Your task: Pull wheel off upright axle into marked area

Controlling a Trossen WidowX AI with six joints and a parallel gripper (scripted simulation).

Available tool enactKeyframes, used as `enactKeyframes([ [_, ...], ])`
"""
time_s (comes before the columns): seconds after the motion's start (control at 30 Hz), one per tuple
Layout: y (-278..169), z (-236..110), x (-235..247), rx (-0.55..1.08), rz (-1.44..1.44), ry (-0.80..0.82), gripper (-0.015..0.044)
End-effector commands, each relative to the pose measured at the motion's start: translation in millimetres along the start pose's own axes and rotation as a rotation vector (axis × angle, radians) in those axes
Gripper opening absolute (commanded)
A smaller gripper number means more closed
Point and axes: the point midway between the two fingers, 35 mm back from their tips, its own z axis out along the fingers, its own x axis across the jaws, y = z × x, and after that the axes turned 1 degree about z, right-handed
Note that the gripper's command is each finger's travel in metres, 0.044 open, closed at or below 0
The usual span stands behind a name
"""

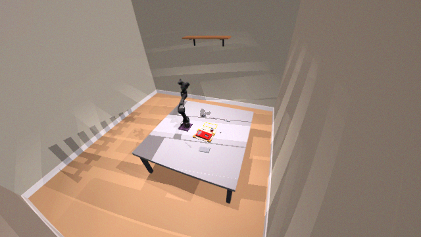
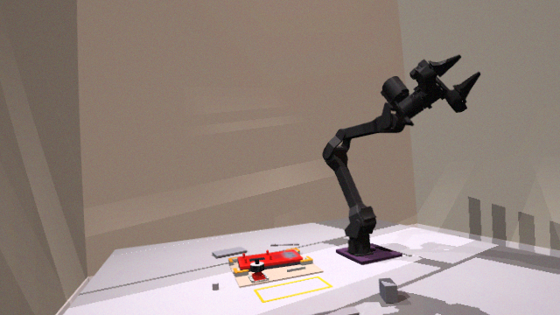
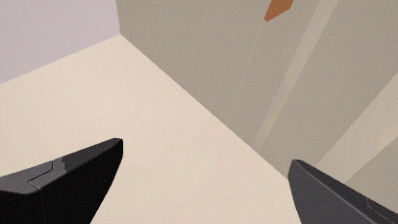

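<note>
The wheel (image 1: pixel 212 130) (image 2: pixel 256 266), small, black and pale, sits at the upright axle beside the red block; how far down it sits is too small to tell. Below it is a small red piece with a pale edge (image 2: pixel 258 276). The marked area is a yellow outline (image 1: pixel 211 124) (image 2: pixel 259 296) on the table, with nothing inside it. My gripper (image 2: pixel 469 65) (image 3: pixel 206 157) is open and empty, raised high above the table and pointing away from the wheel. The wheel is out of the wrist view.
A red block (image 1: pixel 204 134) (image 2: pixel 273 258) lies on a beige board (image 2: pixel 306 270) with orange corner pieces. A flat grey plate (image 1: pixel 204 149) (image 2: pixel 229 252), a grey block (image 2: pixel 388 290) and a small grey cube (image 2: pixel 215 286) are on the table. The arm stands on a purple base plate (image 2: pixel 387 255).
</note>
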Motion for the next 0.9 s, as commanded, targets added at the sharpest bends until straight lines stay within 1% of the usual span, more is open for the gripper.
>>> enactKeyframes([
  [0.0,1,0,-1,-0.004,0.000,-0.004,0.0374],
  [0.1,19,0,-17,-0.063,-0.003,-0.056,0.0300],
  [0.3,53,-4,-56,-0.144,-0.068,-0.203,0.0300],
  [0.63,101,-31,-102,-0.240,-0.140,-0.382,0.0300],
  [0.87,150,-62,-144,-0.330,-0.214,-0.586,0.0300],
])
